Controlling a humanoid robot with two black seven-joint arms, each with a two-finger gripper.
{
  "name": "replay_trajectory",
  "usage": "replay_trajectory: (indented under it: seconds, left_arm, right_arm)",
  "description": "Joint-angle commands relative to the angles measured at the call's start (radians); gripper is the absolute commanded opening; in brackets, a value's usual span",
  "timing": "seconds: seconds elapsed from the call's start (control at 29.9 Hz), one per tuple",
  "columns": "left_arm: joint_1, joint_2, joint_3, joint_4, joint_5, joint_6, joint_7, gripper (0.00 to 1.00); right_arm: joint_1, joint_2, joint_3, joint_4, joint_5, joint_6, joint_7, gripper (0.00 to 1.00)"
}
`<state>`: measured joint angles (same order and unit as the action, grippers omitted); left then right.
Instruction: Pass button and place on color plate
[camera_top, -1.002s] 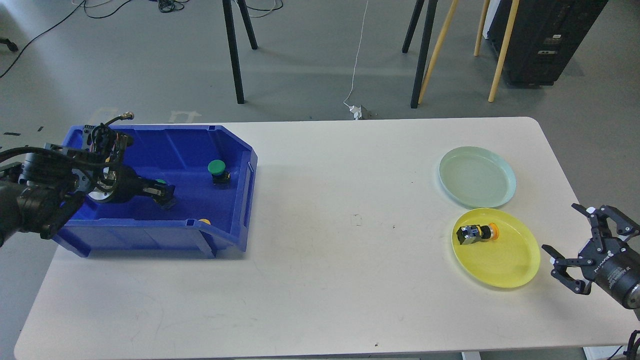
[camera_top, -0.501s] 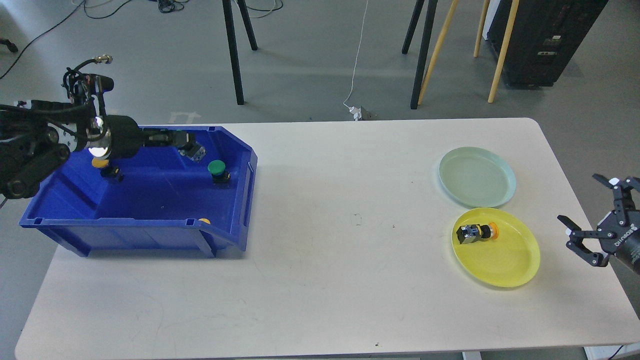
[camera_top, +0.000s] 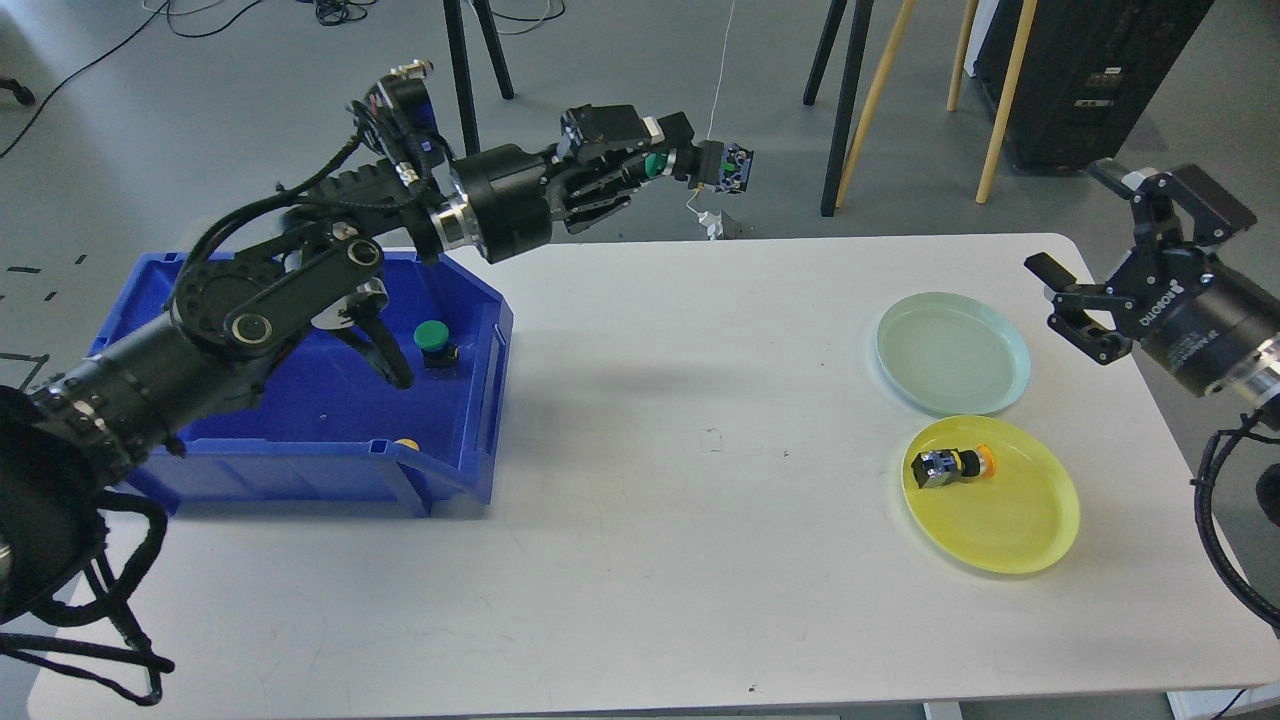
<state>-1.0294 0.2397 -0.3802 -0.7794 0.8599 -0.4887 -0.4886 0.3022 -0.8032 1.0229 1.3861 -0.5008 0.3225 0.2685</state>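
My left gripper (camera_top: 672, 163) is shut on a green button (camera_top: 722, 166) and holds it high above the far edge of the table, right of the blue bin (camera_top: 300, 460). Its green cap sits between the fingers and its dark body sticks out to the right. Another green button (camera_top: 436, 343) stands in the bin, and a bit of a yellow one (camera_top: 407, 442) shows at the bin's front wall. A yellow button (camera_top: 953, 466) lies on the yellow plate (camera_top: 1010, 525). The pale green plate (camera_top: 952, 352) is empty. My right gripper (camera_top: 1090, 280) is open, raised just right of the green plate.
The white table (camera_top: 660, 500) holds the bin at the left and the two plates at the right. Chair and easel legs (camera_top: 840, 100) stand on the floor behind the table, with a black cabinet (camera_top: 1090, 80) at the back right.
My left gripper has lifted a green button out of the bin and swung it up and to the right. My right gripper has risen from beside the yellow plate toward the green plate.
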Motion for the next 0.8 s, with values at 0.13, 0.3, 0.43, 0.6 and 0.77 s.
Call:
replay_trajectory:
  seconds: [0.13, 0.3, 0.43, 0.6, 0.77]
  left_arm:
    - [0.023, -0.046, -0.014, 0.048, -0.067, 0.0, 0.0, 0.08]
    - [0.023, -0.048, -0.014, 0.055, -0.067, 0.0, 0.0, 0.08]
    - [0.023, -0.049, -0.014, 0.066, -0.067, 0.0, 0.0, 0.08]
    - [0.023, -0.051, -0.014, 0.068, -0.067, 0.0, 0.0, 0.08]
    - [0.023, -0.051, -0.014, 0.069, -0.067, 0.0, 0.0, 0.08]
  right_arm:
    - [0.11, 0.24, -0.091, -0.012, -0.311, -0.131, 0.009, 1.0]
    - [0.182, 0.328, -0.19, -0.042, -0.311, -0.192, 0.021, 1.0]
    - [0.221, 0.386, -0.207, -0.081, -0.309, -0.203, 0.028, 1.0]
    - [0.276, 0.464, -0.21, -0.151, -0.309, -0.217, 0.037, 0.99]
    - [0.348, 0.507, -0.277, -0.213, -0.309, -0.224, 0.038, 0.99]
